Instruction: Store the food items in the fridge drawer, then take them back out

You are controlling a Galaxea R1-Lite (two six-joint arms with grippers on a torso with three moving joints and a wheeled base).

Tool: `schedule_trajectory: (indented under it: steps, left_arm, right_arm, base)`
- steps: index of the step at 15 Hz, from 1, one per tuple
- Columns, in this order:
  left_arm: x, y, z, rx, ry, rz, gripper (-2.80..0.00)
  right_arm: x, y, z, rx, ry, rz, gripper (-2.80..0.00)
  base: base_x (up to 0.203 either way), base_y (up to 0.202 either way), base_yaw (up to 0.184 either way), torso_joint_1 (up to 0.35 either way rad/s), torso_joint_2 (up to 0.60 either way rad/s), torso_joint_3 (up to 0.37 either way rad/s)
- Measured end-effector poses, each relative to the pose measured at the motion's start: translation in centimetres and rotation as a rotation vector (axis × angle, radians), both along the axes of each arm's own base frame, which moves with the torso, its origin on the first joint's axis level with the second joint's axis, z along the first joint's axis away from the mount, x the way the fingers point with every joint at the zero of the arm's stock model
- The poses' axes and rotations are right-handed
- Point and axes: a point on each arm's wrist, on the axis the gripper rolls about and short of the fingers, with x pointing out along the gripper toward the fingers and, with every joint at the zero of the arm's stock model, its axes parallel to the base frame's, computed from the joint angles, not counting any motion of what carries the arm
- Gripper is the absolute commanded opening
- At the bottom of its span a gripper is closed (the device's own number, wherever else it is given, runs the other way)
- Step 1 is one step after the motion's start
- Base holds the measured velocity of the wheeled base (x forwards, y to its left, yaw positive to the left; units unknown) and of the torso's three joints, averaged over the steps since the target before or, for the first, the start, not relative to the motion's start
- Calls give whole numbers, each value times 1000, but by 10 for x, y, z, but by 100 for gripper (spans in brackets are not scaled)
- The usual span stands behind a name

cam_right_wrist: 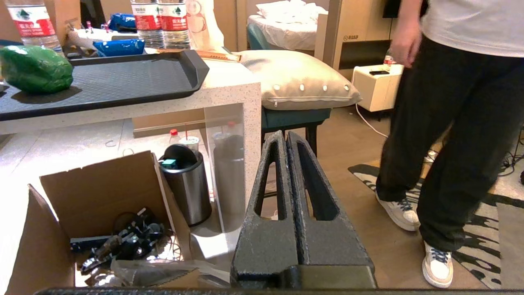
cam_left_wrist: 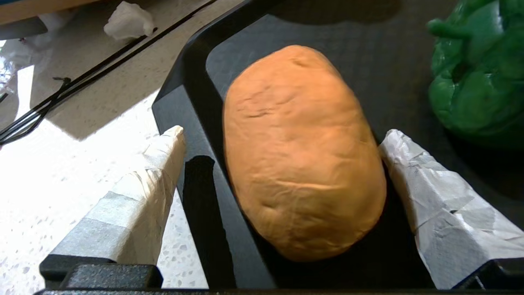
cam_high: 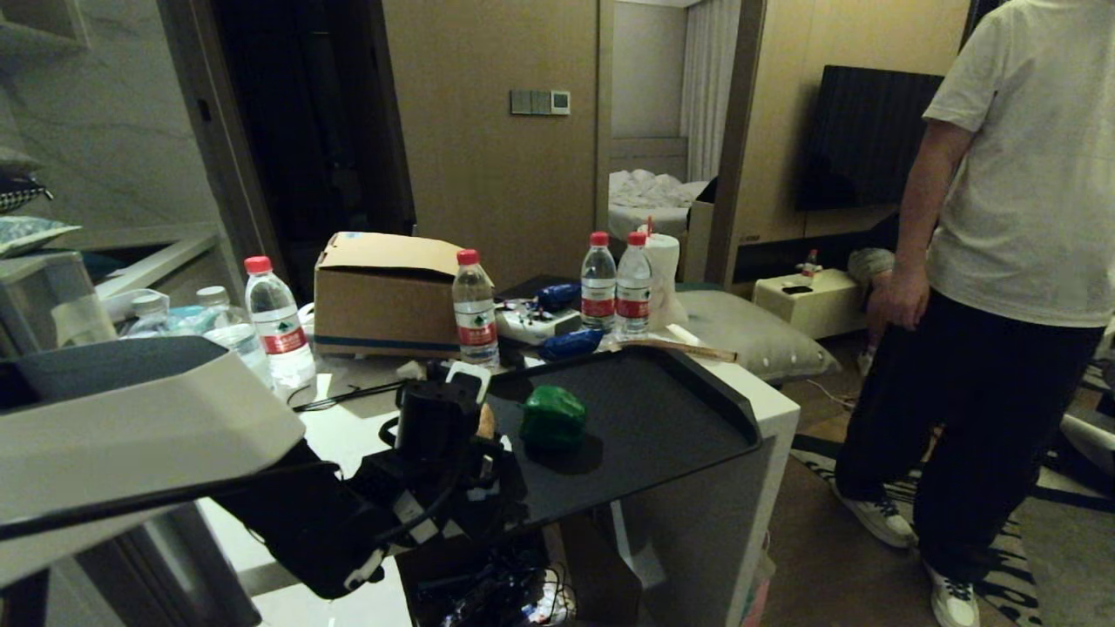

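Note:
The tan-brown food item (cam_left_wrist: 303, 151) lies at the left edge of a black tray (cam_left_wrist: 368, 53), and only a sliver of it (cam_high: 485, 421) shows past my left wrist in the head view. My left gripper (cam_left_wrist: 284, 133) is open and straddles it. One taped finger (cam_left_wrist: 155, 172) is outside the tray rim over the white counter, the other (cam_left_wrist: 425, 184) is between this item and the dark green food item (cam_high: 552, 416). A corner of the clear fridge drawer (cam_high: 52, 305) shows at far left. My right gripper (cam_right_wrist: 284, 137) hangs shut and empty, low beside the table.
Water bottles (cam_high: 476, 306), a cardboard box (cam_high: 383, 292) and blue packets (cam_high: 571, 344) crowd the table behind the tray. A person (cam_high: 1002, 261) stands at the right. Under the table are an open carton (cam_right_wrist: 94, 213) and a metal bin (cam_right_wrist: 186, 184).

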Motion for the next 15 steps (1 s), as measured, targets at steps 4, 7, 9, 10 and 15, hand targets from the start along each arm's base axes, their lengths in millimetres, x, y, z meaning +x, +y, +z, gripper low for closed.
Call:
schedule_trajectory:
  steps: [4,7,9,10,15]
  left_arm:
    - [1,-1,-1,0,1,-1,0]
    - [1,-1,-1,0,1,-1,-280]
    - [1,-1,-2,0,0,-1,-280]
    - [1,-1,-2,-1,-1,-2,-280]
    - [0,-1,2,-7,-7,-4,-280]
  right_arm:
    - [0,0,0,0,0,0,-280]
    - [0,0,0,0,0,0,-280]
    - [0,0,0,0,0,0,-280]
    - [0,0,0,0,0,0,-280]
    - [0,0,0,0,0,0,-280]
  base:
    - [0,0,0,0,0,0]
    - [0,0,0,0,0,0]
    - [0,0,0,0,0,0]
    - [0,0,0,0,0,0]
    - [0,0,0,0,0,0]
